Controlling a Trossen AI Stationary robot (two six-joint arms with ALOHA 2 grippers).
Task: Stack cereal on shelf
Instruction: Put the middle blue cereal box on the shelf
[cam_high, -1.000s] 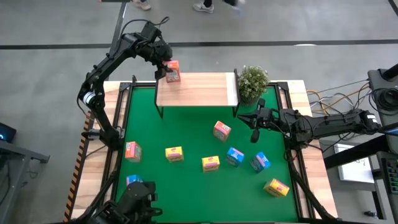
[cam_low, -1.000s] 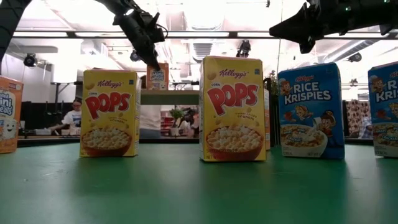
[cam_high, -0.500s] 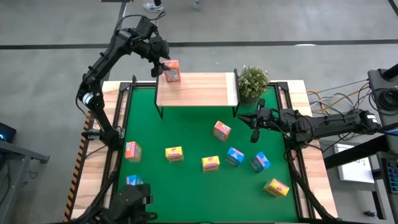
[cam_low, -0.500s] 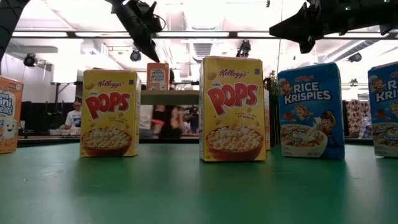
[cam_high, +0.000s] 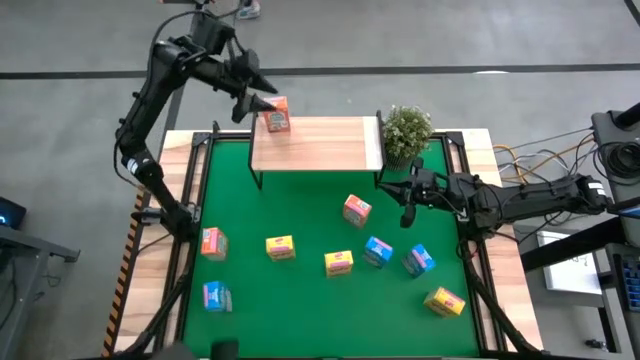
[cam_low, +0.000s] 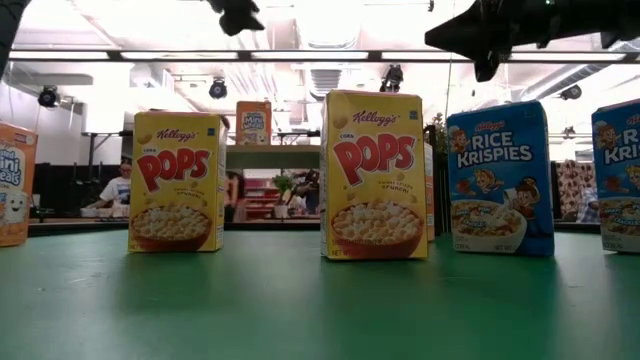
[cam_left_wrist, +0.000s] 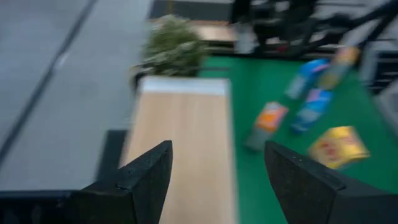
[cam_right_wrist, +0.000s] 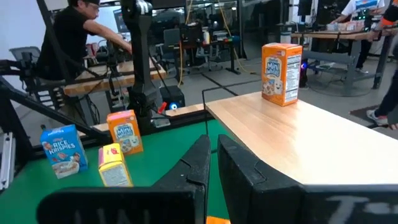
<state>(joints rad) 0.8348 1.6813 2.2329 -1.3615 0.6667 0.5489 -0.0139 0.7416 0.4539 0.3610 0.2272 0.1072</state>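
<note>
So with one orange box (cam_high: 277, 115) upright at the shelf's (cam_high: 320, 145) far left corner, the left hand (cam_high: 258, 93), fingers wide and empty beside it, should swing clear before descending for another, while the right hand (cam_high: 410, 205) hangs pinched narrow above the bench (cam_high: 300, 300).

Robotics lab, workbenches (cam_right_wrist: 124, 78), ceiling lights (cam_low: 330, 25)

Orange cereal box (cam_low: 14, 183) cut by frame edge
</note>
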